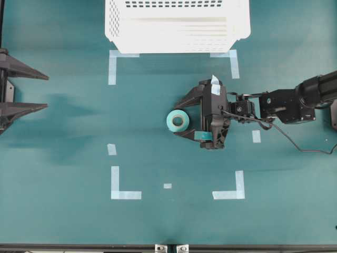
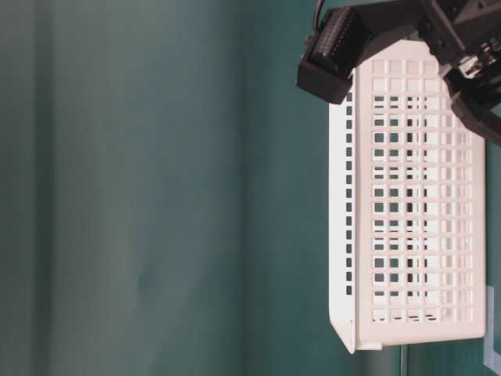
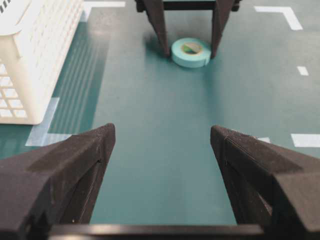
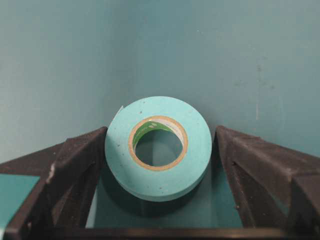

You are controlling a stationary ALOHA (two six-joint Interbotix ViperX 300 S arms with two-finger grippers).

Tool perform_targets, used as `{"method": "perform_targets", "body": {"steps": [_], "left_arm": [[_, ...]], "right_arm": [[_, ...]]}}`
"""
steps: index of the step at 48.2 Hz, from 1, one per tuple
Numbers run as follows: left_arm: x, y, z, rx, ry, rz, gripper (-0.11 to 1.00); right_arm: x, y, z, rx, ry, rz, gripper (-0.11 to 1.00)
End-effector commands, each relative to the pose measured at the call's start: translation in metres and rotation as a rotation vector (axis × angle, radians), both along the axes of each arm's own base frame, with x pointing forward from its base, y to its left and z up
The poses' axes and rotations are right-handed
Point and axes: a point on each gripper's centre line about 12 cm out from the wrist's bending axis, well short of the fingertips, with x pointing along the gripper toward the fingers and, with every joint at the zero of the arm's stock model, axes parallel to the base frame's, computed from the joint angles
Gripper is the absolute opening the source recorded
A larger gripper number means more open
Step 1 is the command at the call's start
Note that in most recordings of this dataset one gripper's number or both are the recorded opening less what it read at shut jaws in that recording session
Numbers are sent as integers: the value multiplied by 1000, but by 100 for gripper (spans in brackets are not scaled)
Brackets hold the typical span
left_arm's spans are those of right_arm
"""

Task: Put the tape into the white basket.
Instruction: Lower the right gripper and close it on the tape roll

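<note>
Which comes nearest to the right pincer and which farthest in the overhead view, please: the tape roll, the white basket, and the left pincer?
1. The tape roll, lying flat between the open fingers of the right pincer.
2. The white basket, at the top edge of the table.
3. The left pincer, open at the far left edge.

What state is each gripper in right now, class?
Left gripper: open, holding nothing.
Right gripper: open, fingers on either side of the tape, not yet closed on it.
</note>
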Motion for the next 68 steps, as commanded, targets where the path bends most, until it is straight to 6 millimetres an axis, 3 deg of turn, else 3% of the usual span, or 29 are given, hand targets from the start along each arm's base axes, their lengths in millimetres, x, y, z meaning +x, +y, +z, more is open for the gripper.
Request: {"method": "perform_targets", "body": {"steps": [1, 19, 26, 47, 52, 61, 68], "left_arm": [[1, 1, 5, 4, -14, 4, 88], [1, 1, 5, 4, -14, 10, 88], [1, 2, 4, 3, -11, 12, 88], [1, 2, 5, 4, -12, 17, 88], [1, 2, 4, 4, -11, 17, 88], [1, 2, 5, 2, -14, 17, 88], [1, 2, 5, 4, -14, 18, 88]], "right_arm": [[4, 1, 7, 4, -23, 0, 95], [3, 1, 5, 3, 5, 0, 92], [2, 2, 7, 2, 25, 2, 67], [0, 2, 29, 1, -5, 7, 67], [2, 2, 44, 2, -34, 8, 67], [1, 3, 96, 3, -77, 13, 67], [-4, 2, 123, 3, -71, 13, 67]]}}
